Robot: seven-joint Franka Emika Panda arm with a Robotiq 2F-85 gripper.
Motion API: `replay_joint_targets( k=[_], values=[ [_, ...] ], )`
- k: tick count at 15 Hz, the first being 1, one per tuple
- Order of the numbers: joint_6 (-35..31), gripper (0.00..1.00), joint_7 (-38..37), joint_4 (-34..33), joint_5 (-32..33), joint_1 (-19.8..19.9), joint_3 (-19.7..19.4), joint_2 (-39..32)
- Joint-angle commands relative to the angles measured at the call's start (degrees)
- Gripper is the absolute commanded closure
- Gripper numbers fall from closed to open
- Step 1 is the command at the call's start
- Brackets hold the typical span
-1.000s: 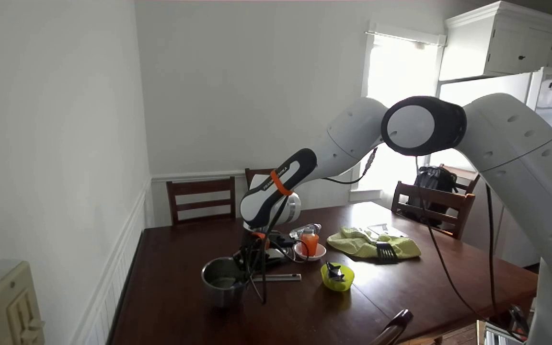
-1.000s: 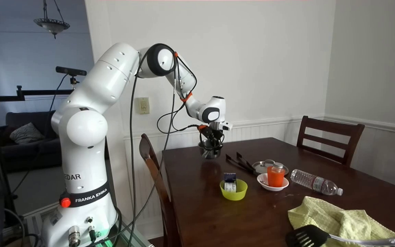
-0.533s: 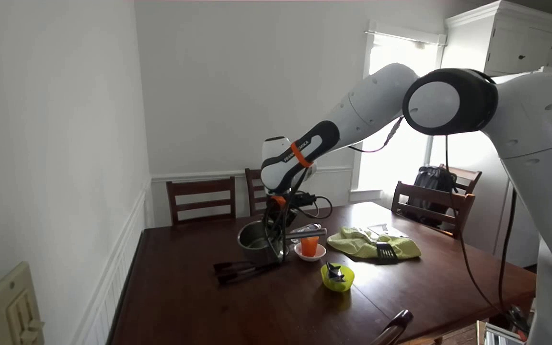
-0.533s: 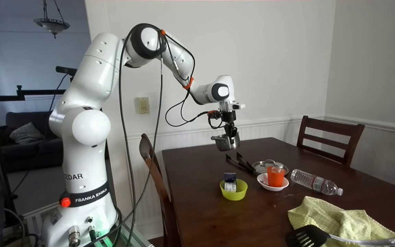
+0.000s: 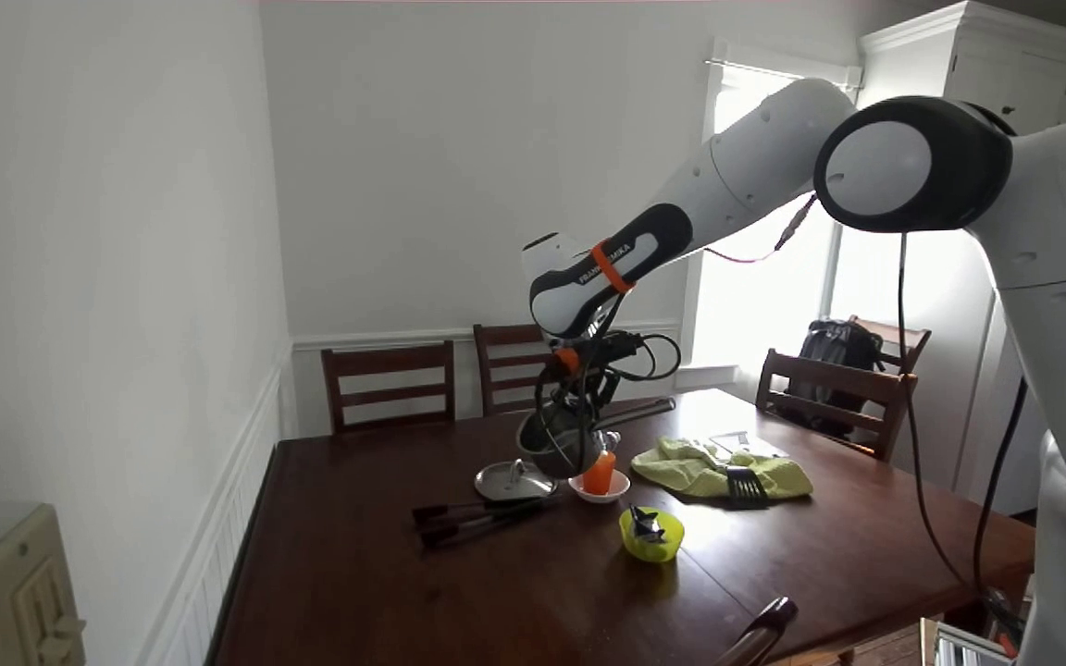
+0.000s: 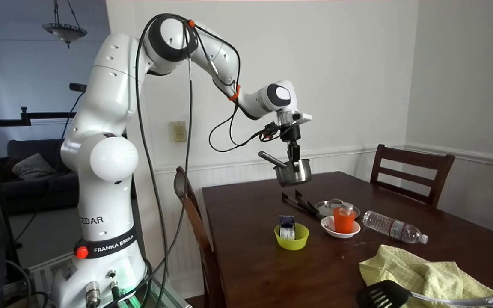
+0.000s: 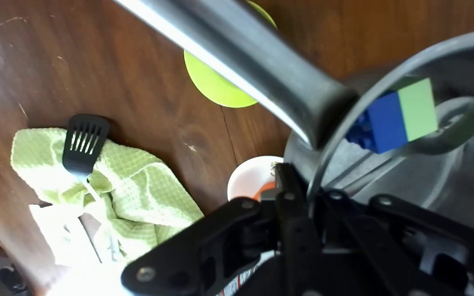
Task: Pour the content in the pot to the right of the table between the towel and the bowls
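Observation:
My gripper (image 7: 300, 185) is shut on the near rim of the steel pot (image 6: 293, 175), one finger inside and one outside. The pot also shows in an exterior view (image 5: 542, 442), held above the table and slightly tilted, its handle (image 7: 257, 61) sticking out. Inside lie a blue and light-green block (image 7: 397, 117) and what looks like a metal spoon (image 7: 465, 123). The green towel (image 6: 426, 273) lies on the table under a black spatula (image 7: 84, 144). A yellow-green bowl (image 6: 291, 243) holds a small box; a white bowl (image 6: 336, 233) holds an orange jar (image 6: 344, 220).
The pot lid (image 5: 507, 483) and black tongs (image 5: 473, 518) lie on the table below the pot. A clear plastic bottle (image 6: 394, 226) lies beyond the white bowl. Chairs (image 6: 413, 173) stand around the table, and a wall runs along one side.
My gripper has lifted the pot from low over the table's far end and carried it toward the bowls, over the lid and tongs. The pot's handle has swung round. The table items have not moved.

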State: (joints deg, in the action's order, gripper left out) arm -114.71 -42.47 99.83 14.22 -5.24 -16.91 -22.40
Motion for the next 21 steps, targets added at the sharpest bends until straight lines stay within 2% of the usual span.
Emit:
replay_joint_targets(
  k=[1, 6, 10, 13, 17, 21],
  values=[
    [1.6, 0.99, -8.4, 0.0, 8.3, -0.3, -0.2, 0.8],
    [8.9, 0.99, -19.2, 3.5, 21.0, 0.4, -1.7, 8.5],
    [22.7, 0.99, -23.5, 3.7, 27.9, 3.1, -0.5, 10.9],
    [27.7, 0.99, -28.8, 7.0, 29.2, 6.5, -0.2, 11.0],
    [31.3, 0.99, -37.4, 11.9, 27.6, 10.6, -0.5, 8.5],
    [34.9, 0.99, -39.5, 13.6, 26.0, 14.0, -0.6, 3.3]
  ],
)
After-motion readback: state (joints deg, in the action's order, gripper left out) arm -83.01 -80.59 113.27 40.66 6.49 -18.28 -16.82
